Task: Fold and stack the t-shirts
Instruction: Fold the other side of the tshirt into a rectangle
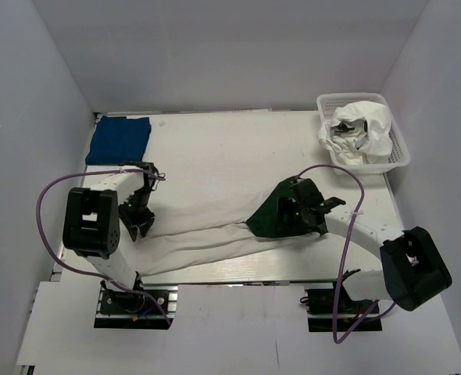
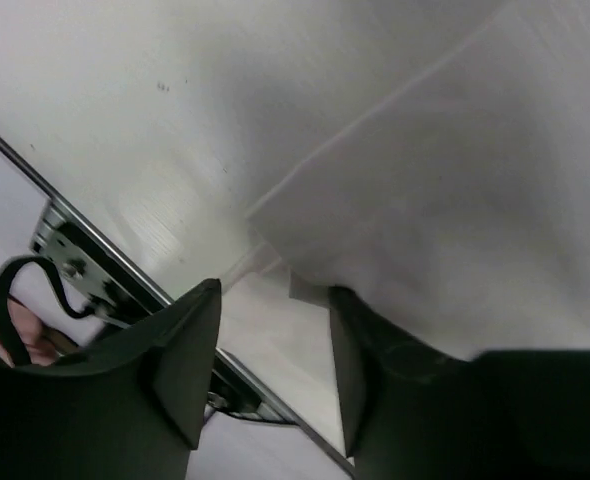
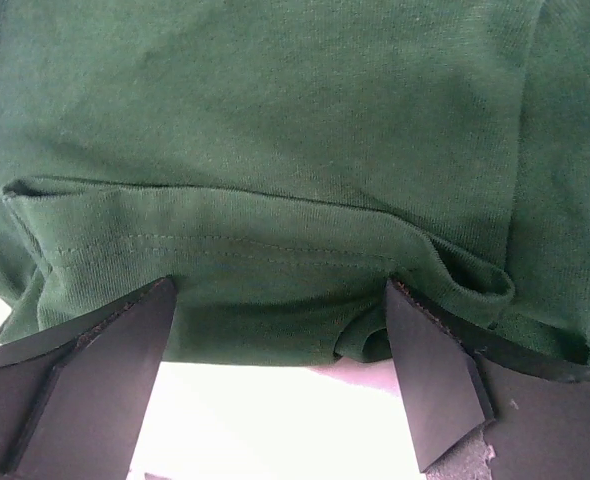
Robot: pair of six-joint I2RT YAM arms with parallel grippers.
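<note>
Overhead, the white tee (image 1: pixel 191 238) lies drawn out in a long band across the near part of the bench (image 1: pixel 215 156), running from the left tool (image 1: pixel 137 223) to the right tool (image 1: pixel 289 215). Its dark green sleeve (image 1: pixel 271 217) sits under the right tool. The blue tee (image 1: pixel 119 139) lies folded in the far left corner, well apart from the white one. A basket (image 1: pixel 400 148) in the far right corner holds crumpled white cloth (image 1: pixel 367 129).

From the left wrist, the fingers (image 2: pixel 185 370) stand apart, clamped on nothing. The tee's white edge crosses the bench above them. Cloth lies behind the top of the right-hand finger, and a small corner shows in the gap.

From the right wrist, the fingers (image 3: pixel 105 385) are likewise spread wide. The sleeve's stitched hem lies across the gap just beyond the tips, not pinched.
</note>
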